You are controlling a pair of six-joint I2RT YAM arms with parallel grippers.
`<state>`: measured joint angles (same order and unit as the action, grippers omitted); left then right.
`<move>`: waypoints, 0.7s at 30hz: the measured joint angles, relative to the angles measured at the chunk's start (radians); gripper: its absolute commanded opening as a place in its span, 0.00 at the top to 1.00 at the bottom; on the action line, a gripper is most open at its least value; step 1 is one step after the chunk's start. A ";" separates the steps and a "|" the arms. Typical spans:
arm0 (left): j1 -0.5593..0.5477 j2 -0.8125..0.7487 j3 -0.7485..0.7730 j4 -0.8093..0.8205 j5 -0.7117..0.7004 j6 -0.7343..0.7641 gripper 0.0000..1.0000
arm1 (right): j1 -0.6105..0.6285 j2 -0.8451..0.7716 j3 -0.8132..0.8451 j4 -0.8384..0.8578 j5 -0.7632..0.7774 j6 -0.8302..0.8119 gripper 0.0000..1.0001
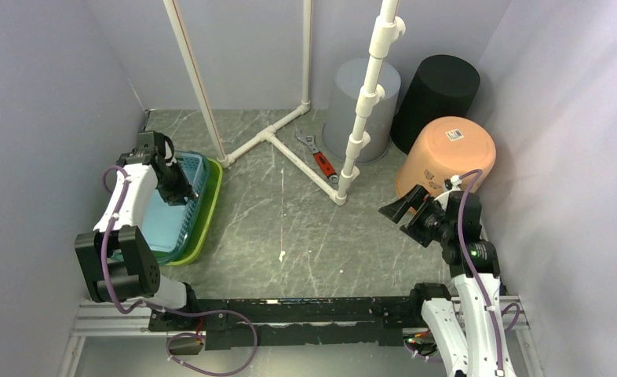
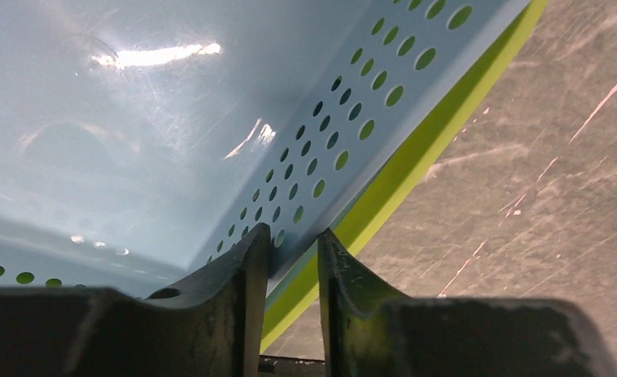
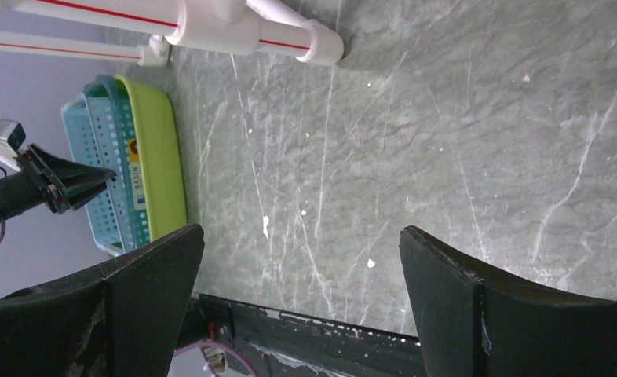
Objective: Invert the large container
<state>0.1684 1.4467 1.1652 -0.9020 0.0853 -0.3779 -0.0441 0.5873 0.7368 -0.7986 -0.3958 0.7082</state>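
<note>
the blue basket sits at the left side of the table, close to the left wall, nested inside a lime green basin whose rim shows along its right and near edges. both rest open side up, and i can see the smooth blue floor and the perforated wall in the left wrist view.

my left gripper reaches down onto the basket's right-hand wall. the two fingers straddle it, one inside and one outside, with the perforated blue wall in the narrow gap between them. from here it reads as still closing on that wall, and the green basin lies just outside the outer finger.

my right gripper hangs over the right side of the table, well apart from the basket. its jaws are spread wide with nothing between them but bare marbled table.

behind that gripper an orange bucket stands upside down with its labelled base towards the camera. a black bucket and a grey bucket stand bottom up at the back wall. a white pipe frame crosses the middle of the table, with a red-handled wrench lying beside it.
</note>
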 measured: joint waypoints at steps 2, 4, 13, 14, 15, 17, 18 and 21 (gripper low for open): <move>0.000 0.000 0.000 0.000 0.017 0.010 0.79 | 0.000 0.011 -0.005 -0.002 -0.011 0.000 0.00; 0.000 0.000 0.000 0.002 0.041 0.029 0.85 | 0.000 0.014 -0.007 -0.002 -0.018 0.000 0.00; -0.055 -0.025 -0.023 0.032 0.116 0.044 0.91 | 0.000 -0.002 -0.010 0.002 -0.035 0.014 0.00; -0.074 -0.036 -0.031 0.029 0.116 0.040 0.93 | 0.000 -0.002 -0.013 0.006 -0.036 0.019 0.00; -0.100 -0.053 -0.043 0.024 0.121 0.033 0.94 | 0.000 -0.002 -0.016 0.011 -0.039 0.022 0.00; -0.144 -0.086 -0.074 0.013 0.136 0.013 0.96 | 0.000 0.001 -0.019 0.021 -0.050 0.029 0.00; -0.171 -0.103 -0.090 0.003 0.143 0.000 0.96 | 0.000 0.006 -0.019 0.026 -0.057 0.030 0.00; -0.244 -0.137 -0.119 -0.018 0.145 -0.038 0.96 | 0.000 0.020 -0.019 0.032 -0.061 0.033 0.00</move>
<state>-0.0753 1.3098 1.0458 -0.9195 0.2306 -0.4156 -0.0441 0.6075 0.7177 -0.7662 -0.4572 0.7414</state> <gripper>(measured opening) 0.143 0.994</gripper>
